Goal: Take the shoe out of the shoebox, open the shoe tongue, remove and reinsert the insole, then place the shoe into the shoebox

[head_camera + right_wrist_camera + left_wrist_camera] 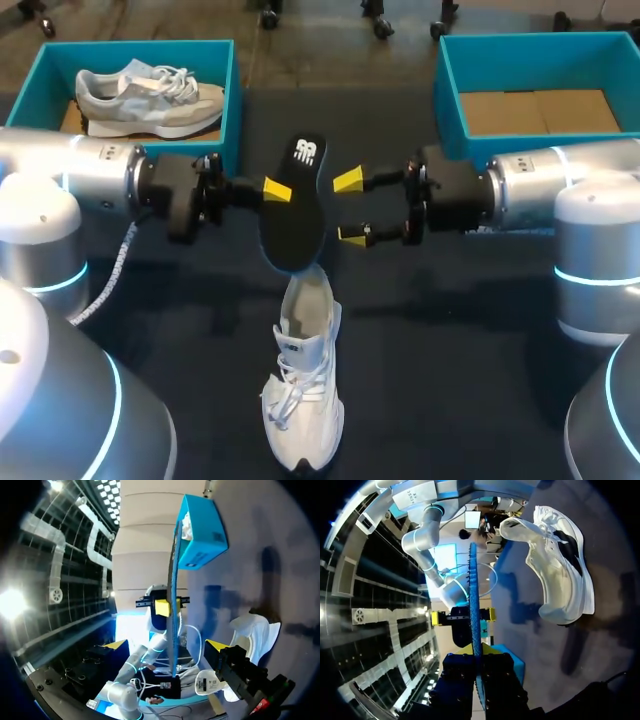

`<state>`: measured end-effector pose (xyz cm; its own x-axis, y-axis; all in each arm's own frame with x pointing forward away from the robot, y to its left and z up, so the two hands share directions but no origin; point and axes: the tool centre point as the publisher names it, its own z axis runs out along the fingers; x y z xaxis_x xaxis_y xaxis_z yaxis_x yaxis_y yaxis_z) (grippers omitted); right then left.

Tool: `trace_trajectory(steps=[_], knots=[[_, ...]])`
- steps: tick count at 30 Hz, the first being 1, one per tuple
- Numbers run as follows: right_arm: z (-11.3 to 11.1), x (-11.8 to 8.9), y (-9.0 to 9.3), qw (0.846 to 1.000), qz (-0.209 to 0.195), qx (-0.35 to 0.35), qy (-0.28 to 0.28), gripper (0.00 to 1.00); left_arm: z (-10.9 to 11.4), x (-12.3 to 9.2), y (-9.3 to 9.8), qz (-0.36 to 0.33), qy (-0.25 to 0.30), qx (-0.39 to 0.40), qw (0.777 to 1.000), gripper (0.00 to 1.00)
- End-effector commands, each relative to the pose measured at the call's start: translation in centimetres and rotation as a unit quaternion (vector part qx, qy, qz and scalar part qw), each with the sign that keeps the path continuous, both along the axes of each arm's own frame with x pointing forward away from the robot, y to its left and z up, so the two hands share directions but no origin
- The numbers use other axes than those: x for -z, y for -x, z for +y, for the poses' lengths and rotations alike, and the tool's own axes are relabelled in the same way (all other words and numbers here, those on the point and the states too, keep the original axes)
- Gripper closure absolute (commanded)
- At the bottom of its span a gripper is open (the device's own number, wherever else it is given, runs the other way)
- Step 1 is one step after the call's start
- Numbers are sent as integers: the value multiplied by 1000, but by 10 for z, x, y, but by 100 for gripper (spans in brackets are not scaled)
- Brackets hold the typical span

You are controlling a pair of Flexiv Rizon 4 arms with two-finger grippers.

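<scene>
A black insole (295,205) is held flat above the table, with my left gripper (282,190) shut on its left side. In the left wrist view the insole (475,605) runs edge-on out of the left gripper (476,652). My right gripper (350,207) stands wide open just right of the insole, and it does not touch. In the right wrist view the insole (173,590) shows ahead of the right gripper (167,645). A white shoe (302,395) lies on the table under the insole, toe toward me; it also shows as the shoe (560,565) and shoe (252,632).
A teal shoebox (232,95) at the back left holds a second, grey-white shoe (150,95). Another teal shoebox (450,110) at the back right shows only its cardboard floor. The left box (200,530) also appears behind the insole in the right wrist view.
</scene>
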<state>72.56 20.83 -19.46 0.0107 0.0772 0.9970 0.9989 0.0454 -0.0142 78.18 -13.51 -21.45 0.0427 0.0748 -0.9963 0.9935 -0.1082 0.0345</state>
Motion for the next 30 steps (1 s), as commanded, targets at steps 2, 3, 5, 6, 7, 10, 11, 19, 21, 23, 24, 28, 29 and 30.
trace_trajectory(steps=[2, 3, 5, 6, 7, 10, 11, 19, 21, 23, 24, 28, 29, 30], knots=[[16, 4, -4, 1000, 1, -23, 5, 0, -10, 5, -5, -7, 13, 6, 1000, 100], [16, 4, -2, 1000, 1, -24, 5, 0, -11, 4, -5, -11, 13, 6, 1000, 100], [17, 4, 4, 1000, -4, -28, 0, 0, -12, 3, -3, -14, 17, 8, 1000, 100], [17, 4, 6, 1000, -6, -30, -2, 0, -13, 2, -3, -17, 18, 7, 1000, 100], [18, 4, 9, 1000, -7, -30, -2, 4, -14, 2, -2, -18, 20, 7, 1000, 100], [20, 5, 15, 999, -8, -33, 1, 22, -15, 2, -1, -19, 23, 7, 1000, 100], [21, 6, 16, 999, -8, -33, 0, 27, -16, 2, 0, -17, 26, 8, 999, 100], [27, 12, 21, 999, -12, -47, -8, 29, -19, 6, 1, 1, 25, 4, 1000, 100], [28, 12, 19, 999, -14, -47, -7, 27, -19, 7, 1, 3, 26, 3, 1000, 100], [29, 12, 18, 999, -11, -44, -1, 28, -19, 7, 1, 4, 27, 2, 1000, 100], [29, 12, 18, 999, -11, -44, -1, 29, -19, 6, 1, 4, 27, 1, 1000, 100], [29, 13, 14, 999, -14, -31, -3, 24, -19, 4, 2, 5, 28, 0, 1000, 100], [30, 14, 13, 999, -13, -29, -2, 25, -19, 3, 2, 5, 29, 0, 1000, 100], [31, 14, 12, 1000, -13, -28, -1, 26, -19, 3, 2, 5, 29, -1, 1000, 100]])
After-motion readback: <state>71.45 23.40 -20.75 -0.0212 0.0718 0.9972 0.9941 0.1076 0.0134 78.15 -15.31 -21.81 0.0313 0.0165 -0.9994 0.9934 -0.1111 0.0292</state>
